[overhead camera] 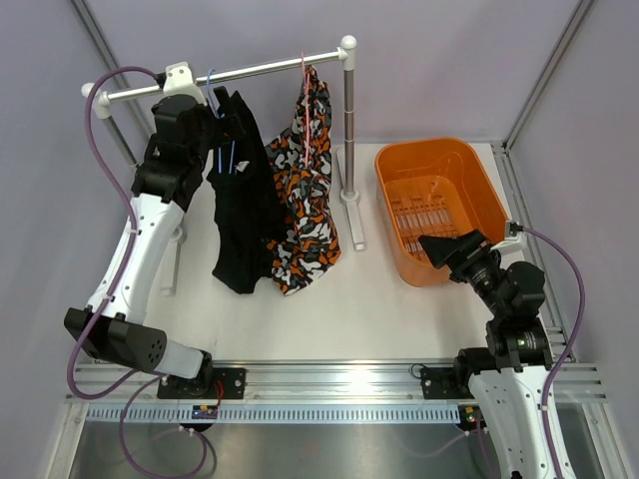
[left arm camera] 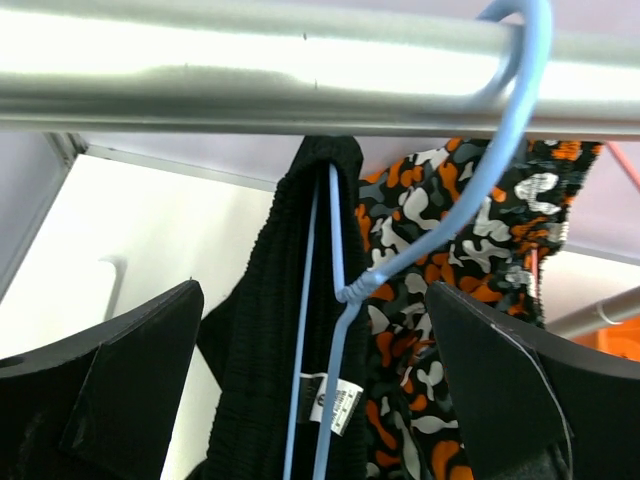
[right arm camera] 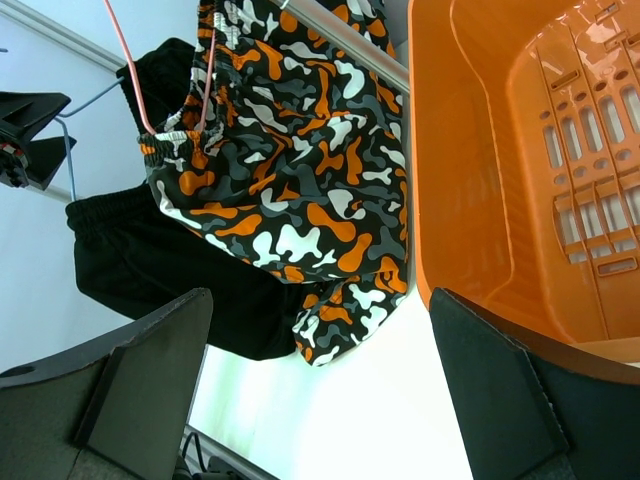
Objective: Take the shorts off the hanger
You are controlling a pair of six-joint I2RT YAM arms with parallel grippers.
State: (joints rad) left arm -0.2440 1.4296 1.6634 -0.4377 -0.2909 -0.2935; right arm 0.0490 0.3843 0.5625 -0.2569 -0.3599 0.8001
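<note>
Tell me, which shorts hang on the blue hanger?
The black shorts, on the left of the rail, hang on the blue hanger. The camouflage shorts beside them hang on a pink hanger.

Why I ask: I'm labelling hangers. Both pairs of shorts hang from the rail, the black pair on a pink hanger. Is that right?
Not quite: the black shorts hang on a light blue hanger, as the left wrist view shows. The rest is right.

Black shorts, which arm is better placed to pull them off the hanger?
Left. The left gripper, open, is at the rail facing the black shorts and blue hanger; the right gripper is by the orange basket.
</note>
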